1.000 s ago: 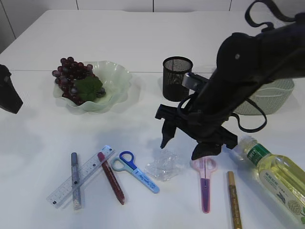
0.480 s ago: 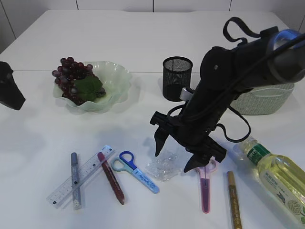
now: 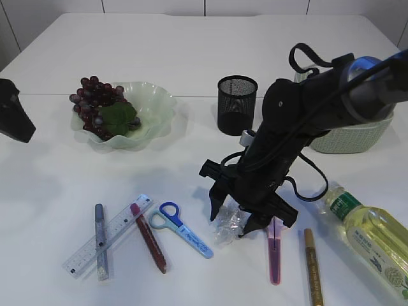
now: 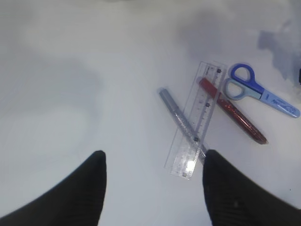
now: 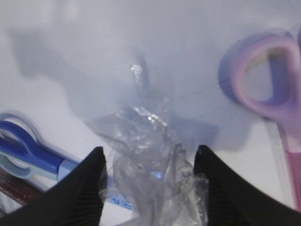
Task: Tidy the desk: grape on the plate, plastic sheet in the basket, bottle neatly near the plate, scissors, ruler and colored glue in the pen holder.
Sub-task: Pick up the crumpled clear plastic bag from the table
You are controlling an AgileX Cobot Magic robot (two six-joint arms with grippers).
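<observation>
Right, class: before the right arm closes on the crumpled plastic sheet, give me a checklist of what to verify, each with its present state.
1. Right end effector open: ok.
2. Plastic sheet between its fingers: ok.
3. Blue scissors outside the grip: ok, just left of it.
4. Pink scissors outside the grip: ok, to its right.
5. Basket has room: cannot tell, arm hides it.
6. Left end effector out of the way: ok.

Between our black right claw's (image 3: 230, 221) fingers we see the clear, glinting plastic sheet (image 5: 153, 162). To its left lie blue-handled scissors (image 3: 181, 229); to its right, pink ones (image 3: 275, 245).
</observation>
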